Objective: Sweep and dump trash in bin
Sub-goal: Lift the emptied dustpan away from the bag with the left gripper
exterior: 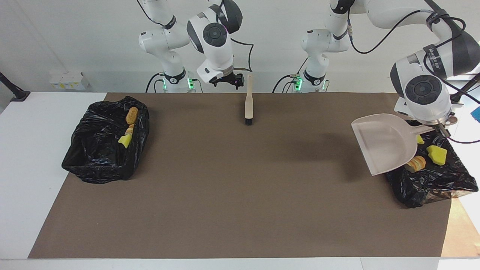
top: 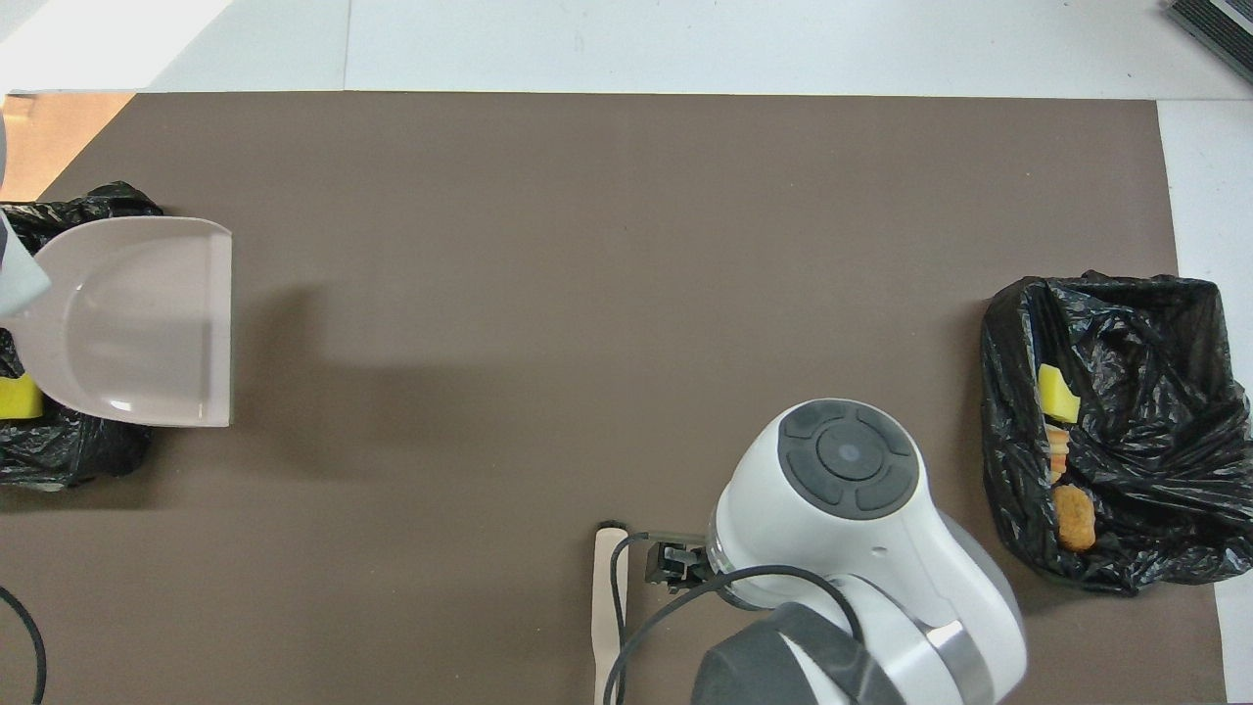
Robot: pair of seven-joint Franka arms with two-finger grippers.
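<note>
The right gripper [exterior: 228, 80] hangs open just beside the brush [exterior: 248, 107], which lies on the brown mat [exterior: 225, 187] at the robots' edge, handle toward them. Taking the brush as the mark: toward the right arm's end sits a black-lined bin [exterior: 105, 153] with scraps [exterior: 131, 115] inside. Toward the left arm's end, the left gripper [exterior: 444, 127] is clamped on the dustpan [exterior: 384, 144] handle, the emptied pan tilted over the second bin [exterior: 431, 180], where the trash [exterior: 437, 154] lies. To finish well, bring the pan level and lower it gently onto the mat, clear of the bin's rim.
</note>
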